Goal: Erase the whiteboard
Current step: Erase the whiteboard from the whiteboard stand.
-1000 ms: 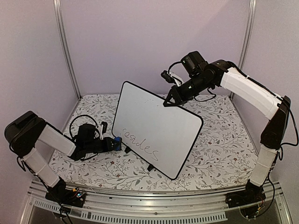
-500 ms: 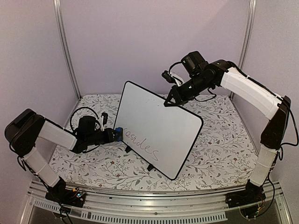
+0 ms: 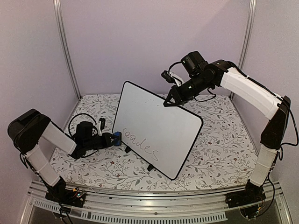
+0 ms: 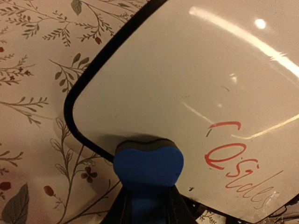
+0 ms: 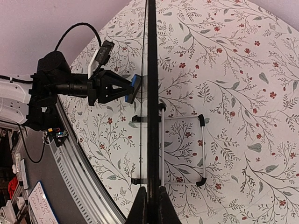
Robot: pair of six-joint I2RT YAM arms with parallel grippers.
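One wrist view alone shows the whiteboard's stand; left tool clamps the eraser, right tool its rim.

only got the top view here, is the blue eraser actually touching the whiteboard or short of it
Observer: The left wrist view shows the blue eraser, held in the left gripper, with its dark felt edge against the whiteboard near a rounded corner.
Operator: ok is it on the writing
Observer: No. The writing lies off to one side of the eraser, apart from it.
Operator: and how's the right gripper got the board
Observer: The right wrist view sees the board edge-on, with the right gripper shut on its black rim.
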